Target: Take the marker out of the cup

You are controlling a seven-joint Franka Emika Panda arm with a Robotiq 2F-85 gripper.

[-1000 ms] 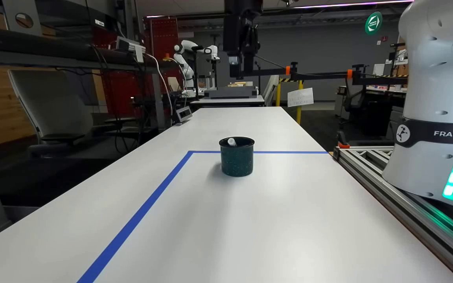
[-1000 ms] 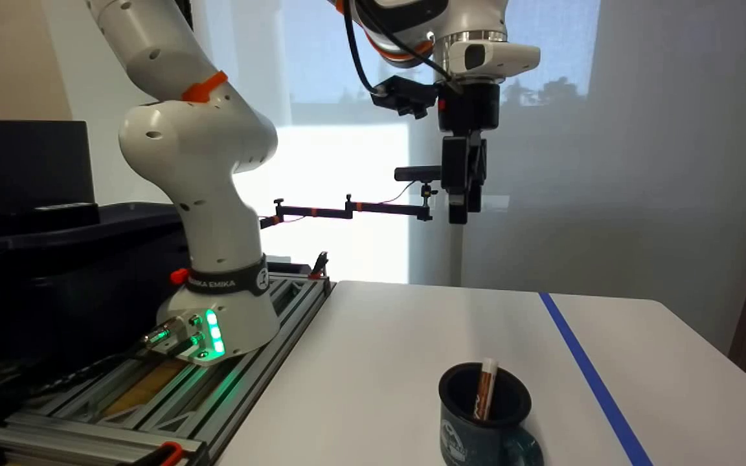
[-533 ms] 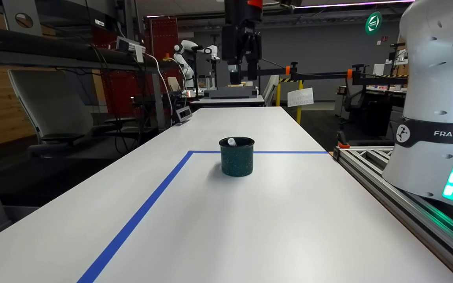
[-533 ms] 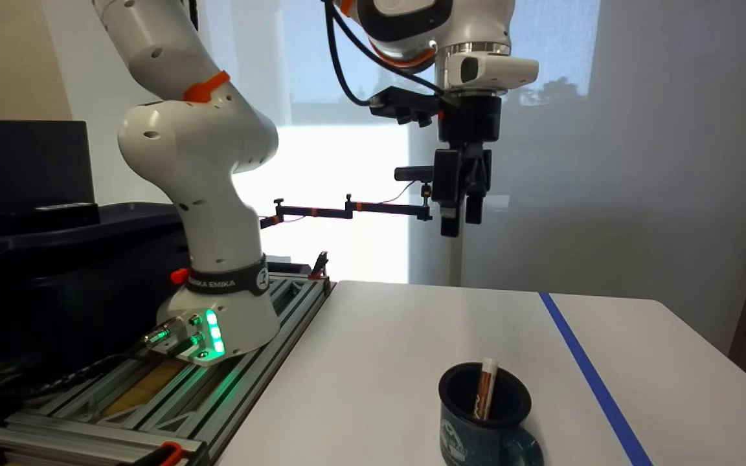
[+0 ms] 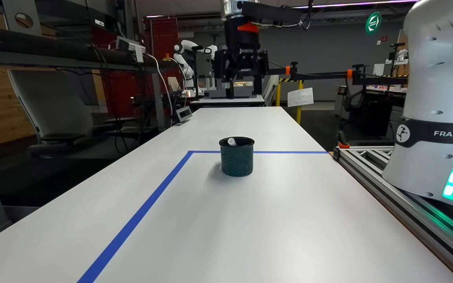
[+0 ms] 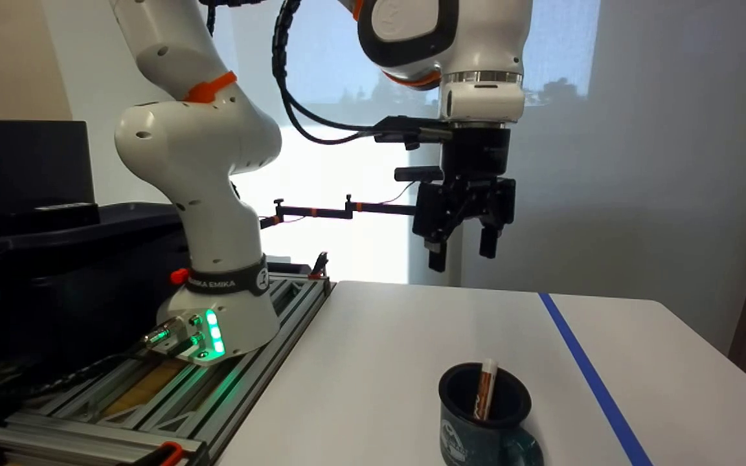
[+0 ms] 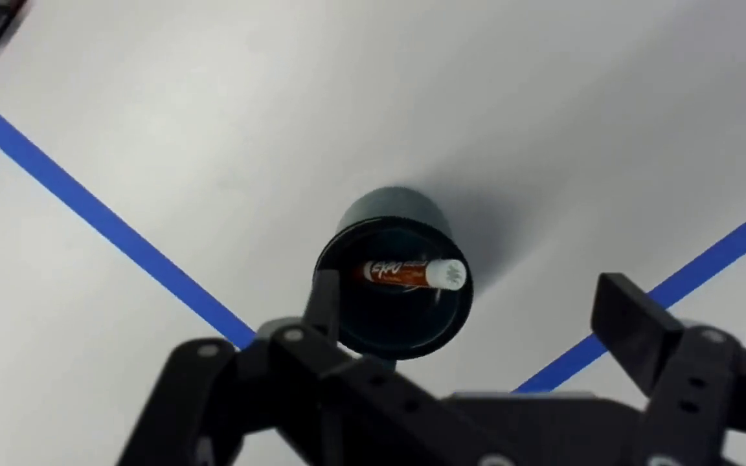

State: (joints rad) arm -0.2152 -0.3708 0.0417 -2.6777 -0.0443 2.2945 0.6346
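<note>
Laboratory-like interior, grey wall [image 5: 321,47] to the rear. Worktop [image 5: 250,228], one, long, white, marked with blue tape [image 5: 154,196]. Robot arm [image 6: 198,142], one, white, mounted beside the worktop. Hand [image 6: 463,252], one, black, pointing down, suspended above the worktop and touching nothing; fingers [image 6: 437,259] spread, nothing held. Cup [image 5: 237,161], one, dark teal, upright on the worktop, well below the hand, with handle [image 6: 525,446] visible in an exterior view. Marker [image 7: 405,274], one, inside the cup, slanted, reddish-brown body, white end uppermost near the rim [image 6: 442,389]; whether that end stands clear of the rim is hard to tell. Stage, as judged: approach, with grasp and removal both outstanding. Next move, as judged: bring the hand down centred on the white end. In the wrist view, the marker appears to slant nearly along the line between the fingers, so a turn of the hand might let them close across its body. One finger may have to enter the cup; a snagged rim could tip or drag it.
</note>
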